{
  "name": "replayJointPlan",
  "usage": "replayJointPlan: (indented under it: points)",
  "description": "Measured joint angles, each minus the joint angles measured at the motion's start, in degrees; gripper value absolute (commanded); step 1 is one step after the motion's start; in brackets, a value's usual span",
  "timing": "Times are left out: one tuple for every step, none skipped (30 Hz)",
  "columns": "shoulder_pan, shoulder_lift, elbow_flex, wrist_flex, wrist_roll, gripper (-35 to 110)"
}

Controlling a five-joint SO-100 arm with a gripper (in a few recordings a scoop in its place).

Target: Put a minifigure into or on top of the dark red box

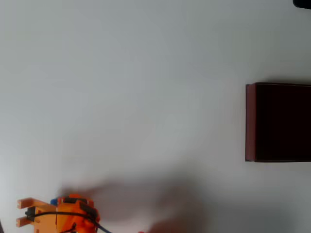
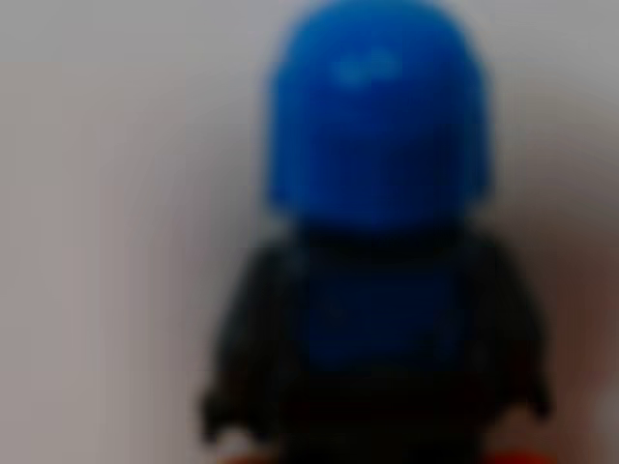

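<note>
The minifigure [image 2: 377, 222], with a bright blue helmet and a dark body, is blurred and very close in the wrist view. Orange fingertips [image 2: 513, 456] show at either side of its legs at the bottom edge, so my gripper [image 2: 377, 456] looks shut on it. In the overhead view my orange gripper [image 1: 58, 211] is at the bottom left corner, with a speck of the blue minifigure [image 1: 53, 201] at its upper side. The dark red box [image 1: 250, 121], with a near-black inside, stands far away at the right edge, partly cut off.
A plain white table [image 1: 146, 97] stretches between the gripper and the box. A soft grey shadow lies along the bottom edge right of the arm. A small dark object [image 1: 302, 3] sits in the top right corner.
</note>
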Motion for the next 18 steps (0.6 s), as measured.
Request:
replayJointPlan:
  points:
    - [0.0, 0.0, 0.0, 0.9, 0.4, 0]
    - [-0.2, 0.0, -0.6, 2.6, 0.7, 0]
    - [-0.4, 0.0, -2.1, 5.1, 0.8, 0]
    - [-0.4, 0.0, -4.4, 8.0, 0.8, 0]
    - [-0.5, 0.4, -6.7, 11.0, 0.8, 0]
    - [-0.3, 0.8, -8.9, 14.0, 0.2, 0]
    - [0.5, 1.5, -10.8, 16.5, -0.5, 0]
    - [1.4, 2.3, -12.5, 18.6, -1.0, 0]
    - [2.1, 3.1, -14.1, 20.9, -2.0, 0]
    - [2.8, 3.5, -15.6, 23.0, -3.1, 0]
    - [3.4, 4.2, -17.1, 25.2, -4.0, 0]
    - [4.3, 4.7, -18.6, 27.9, -5.1, 0]
    - [5.8, 5.4, -20.3, 29.7, -6.5, 0]
    - [7.3, 5.6, -22.1, 31.4, -7.7, 0]
    - [9.1, 5.8, -24.2, 33.3, -9.1, 0]
    - [11.3, 5.9, -26.3, 35.5, -11.1, 0]
    - [13.5, 5.7, -28.6, 37.4, -13.0, 0]
    - [15.6, 5.7, -30.7, 39.0, -14.3, 0]
